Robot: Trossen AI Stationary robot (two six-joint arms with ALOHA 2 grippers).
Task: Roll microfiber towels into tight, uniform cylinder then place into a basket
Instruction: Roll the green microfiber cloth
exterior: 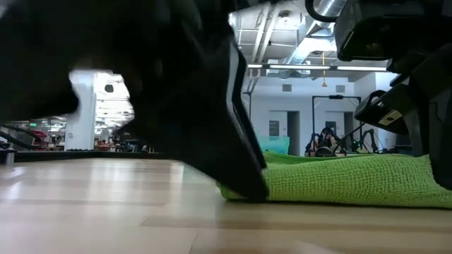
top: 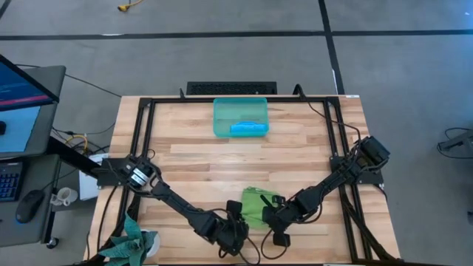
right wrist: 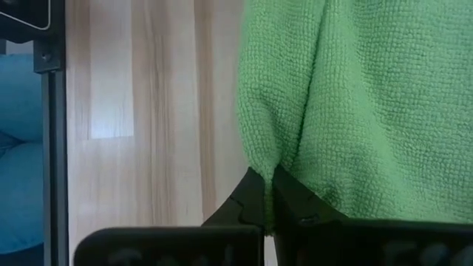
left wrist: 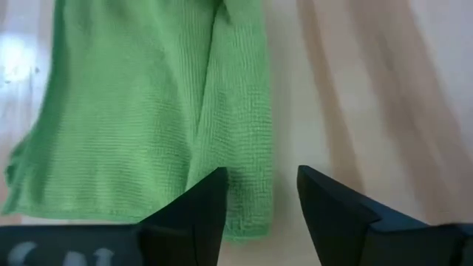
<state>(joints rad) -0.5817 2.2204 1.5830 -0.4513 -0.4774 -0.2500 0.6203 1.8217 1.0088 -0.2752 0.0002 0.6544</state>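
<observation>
Microfiber towels lay apart: the lime green one spread on the near part of the wooden counter, the sky blue one rolled inside the teal basket at the far side. The right gripper was clenched on an edge of the green towel, the cloth pinched between its fingers. The left gripper hovered over the towel's opposite edge with its fingers spread, grasping nothing
</observation>
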